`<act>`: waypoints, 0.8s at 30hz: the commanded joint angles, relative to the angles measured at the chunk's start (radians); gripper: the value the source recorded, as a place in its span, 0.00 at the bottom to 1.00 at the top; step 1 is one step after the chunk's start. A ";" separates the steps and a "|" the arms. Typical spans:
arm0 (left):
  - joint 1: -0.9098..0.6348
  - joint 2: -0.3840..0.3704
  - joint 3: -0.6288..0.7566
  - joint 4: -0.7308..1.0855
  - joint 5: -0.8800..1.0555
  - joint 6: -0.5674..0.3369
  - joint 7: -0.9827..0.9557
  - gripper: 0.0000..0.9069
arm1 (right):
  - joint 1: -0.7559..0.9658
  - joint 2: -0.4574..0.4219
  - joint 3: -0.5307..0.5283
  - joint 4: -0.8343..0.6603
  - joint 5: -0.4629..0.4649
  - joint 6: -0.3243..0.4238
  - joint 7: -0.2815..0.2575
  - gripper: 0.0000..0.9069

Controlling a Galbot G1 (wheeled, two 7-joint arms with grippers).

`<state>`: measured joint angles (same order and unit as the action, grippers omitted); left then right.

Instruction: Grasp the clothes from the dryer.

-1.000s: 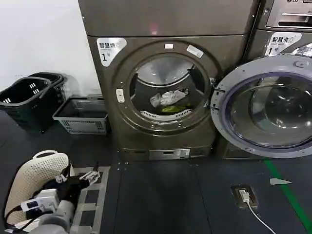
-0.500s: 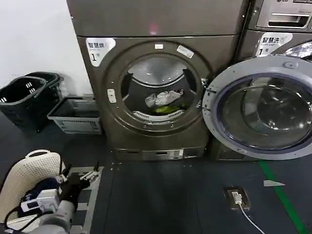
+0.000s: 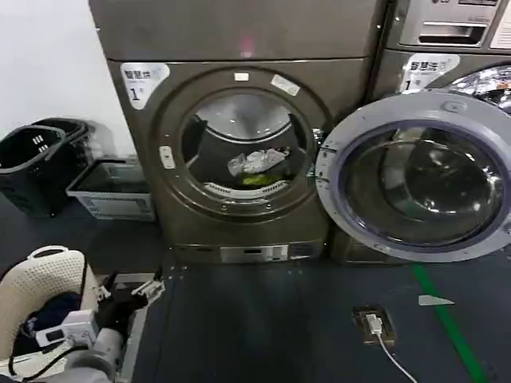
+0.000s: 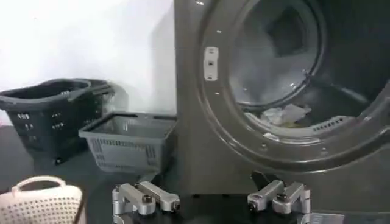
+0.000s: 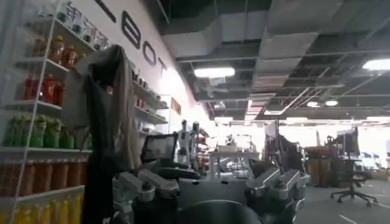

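Compared with a second ago, the dryer (image 3: 239,136) sits further left in the head view, and the left end effector (image 3: 132,291) lies in about the same place in the picture. That end effector hovers low over the dark floor (image 3: 263,327), well apart from the machine, with its fingers (image 4: 146,198) spread wide and holding nothing. Just beside it on the robot's left stands a white perforated basket (image 3: 36,279).

The dryer's round door (image 3: 415,177) hangs swung open to the right, baring the dark drum. The clothes (image 3: 257,163) lie at the drum's bottom near the front lip: a whitish-grey piece on top and a yellow-green piece (image 3: 257,180) just beneath it. The left wrist view shows the whitish piece (image 4: 283,114) resting inside the porthole.

To the left of the dryer, a grey crate (image 3: 112,190) and a black basket (image 3: 40,159) stand against the white wall.

The right end effector (image 5: 210,185) points away at a room with shelves of bottles (image 5: 36,91), its fingers set apart and empty.
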<state>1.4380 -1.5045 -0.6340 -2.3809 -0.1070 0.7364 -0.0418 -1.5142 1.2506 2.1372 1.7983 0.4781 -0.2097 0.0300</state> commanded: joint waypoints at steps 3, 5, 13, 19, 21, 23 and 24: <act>-0.003 -0.001 0.003 0.006 0.001 0.049 0.000 1.00 | -0.002 0.001 0.001 0.000 0.000 0.001 0.000 1.00; -0.002 -0.002 0.007 0.006 0.002 0.049 -0.001 1.00 | -0.002 0.002 0.001 -0.001 0.000 0.002 0.000 1.00; -0.002 -0.001 0.002 0.010 0.004 0.049 0.001 1.00 | 0.000 0.002 -0.004 0.004 0.000 0.002 0.003 1.00; -0.003 -0.002 0.004 0.011 0.004 0.049 0.001 1.00 | 0.001 0.003 -0.005 0.003 -0.001 0.003 0.003 1.00; -0.004 -0.002 0.004 0.011 0.005 0.049 0.001 1.00 | 0.001 0.004 -0.005 0.003 0.000 0.004 0.004 1.00; -0.004 -0.002 0.005 0.011 0.005 0.049 0.001 1.00 | 0.001 0.005 -0.010 0.002 0.000 0.016 0.011 1.00; -0.004 -0.002 0.005 0.010 0.006 0.049 0.001 1.00 | 0.001 0.005 -0.012 0.000 -0.003 0.027 0.017 1.00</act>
<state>1.4340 -1.5070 -0.6296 -2.3706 -0.1022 0.7364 -0.0413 -1.5119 1.2558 2.1287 1.7971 0.4773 -0.1932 0.0401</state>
